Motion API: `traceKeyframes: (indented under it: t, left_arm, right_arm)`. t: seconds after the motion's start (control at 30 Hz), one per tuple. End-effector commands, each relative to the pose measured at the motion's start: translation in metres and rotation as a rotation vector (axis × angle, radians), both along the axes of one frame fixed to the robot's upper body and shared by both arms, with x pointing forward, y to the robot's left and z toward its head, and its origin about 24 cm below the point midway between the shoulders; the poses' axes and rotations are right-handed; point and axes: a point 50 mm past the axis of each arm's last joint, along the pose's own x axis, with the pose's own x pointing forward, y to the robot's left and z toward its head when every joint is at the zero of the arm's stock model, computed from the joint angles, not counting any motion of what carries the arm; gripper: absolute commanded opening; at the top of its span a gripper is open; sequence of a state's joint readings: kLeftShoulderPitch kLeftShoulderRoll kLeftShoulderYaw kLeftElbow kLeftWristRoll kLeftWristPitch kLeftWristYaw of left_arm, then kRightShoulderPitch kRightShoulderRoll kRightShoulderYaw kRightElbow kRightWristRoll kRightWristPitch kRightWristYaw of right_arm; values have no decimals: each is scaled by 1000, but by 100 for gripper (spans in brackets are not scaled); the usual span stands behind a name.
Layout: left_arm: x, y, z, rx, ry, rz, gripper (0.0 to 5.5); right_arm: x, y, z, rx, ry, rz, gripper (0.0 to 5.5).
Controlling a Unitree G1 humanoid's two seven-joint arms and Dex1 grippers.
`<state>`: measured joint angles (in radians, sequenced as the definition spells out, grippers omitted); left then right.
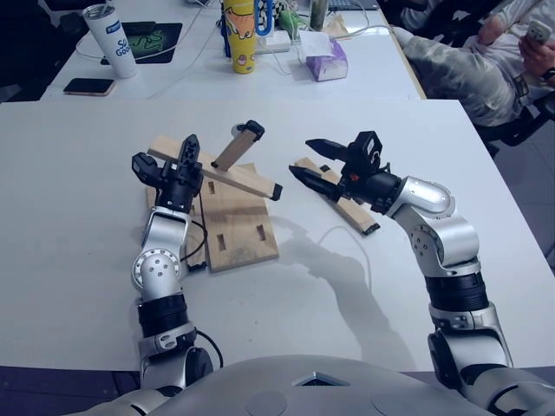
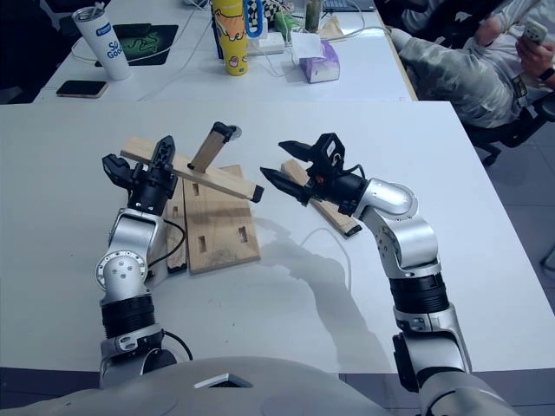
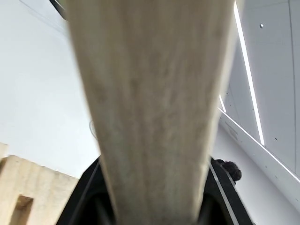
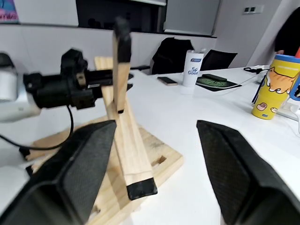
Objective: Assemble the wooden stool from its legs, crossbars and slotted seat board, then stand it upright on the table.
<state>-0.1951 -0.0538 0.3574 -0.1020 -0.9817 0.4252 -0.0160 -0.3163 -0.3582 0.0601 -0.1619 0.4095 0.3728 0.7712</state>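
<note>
My left gripper (image 1: 166,157) is shut on a long wooden leg (image 1: 232,177) with a black end cap, held tilted above the table. A shorter crossbar (image 1: 236,146) stands up from the middle of that leg, black cap at its top. Below them the slotted seat board (image 1: 236,227) lies flat on the white table (image 1: 78,217). My right gripper (image 1: 301,158) is open in the air just right of the leg's capped end, with nothing between its fingers. Another leg (image 1: 354,211) lies on the table under the right forearm. In the left wrist view the held leg (image 3: 150,108) fills the frame.
Another wooden piece (image 2: 177,236) lies along the board's left edge, by a black cable. The thin shadow of a cable (image 1: 342,236) loops on the table right of the board. On the far table stand a tumbler (image 1: 111,39), a yellow cup (image 1: 240,39), a tissue pack (image 1: 327,61) and a phone (image 1: 88,86).
</note>
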Motion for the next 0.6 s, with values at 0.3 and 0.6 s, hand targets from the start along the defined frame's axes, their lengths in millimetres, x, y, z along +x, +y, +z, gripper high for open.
traceKeyframes:
  t: [0.3, 0.6]
  left_arm:
    - [-15, 61, 43, 80, -69, 151, 102]
    - [-51, 109, 65, 345, -4, 298, 102]
  right_arm:
    - [3, -1, -18, 54, 80, -240, 290]
    - [0, -15, -55, -60, 119, -606, 146]
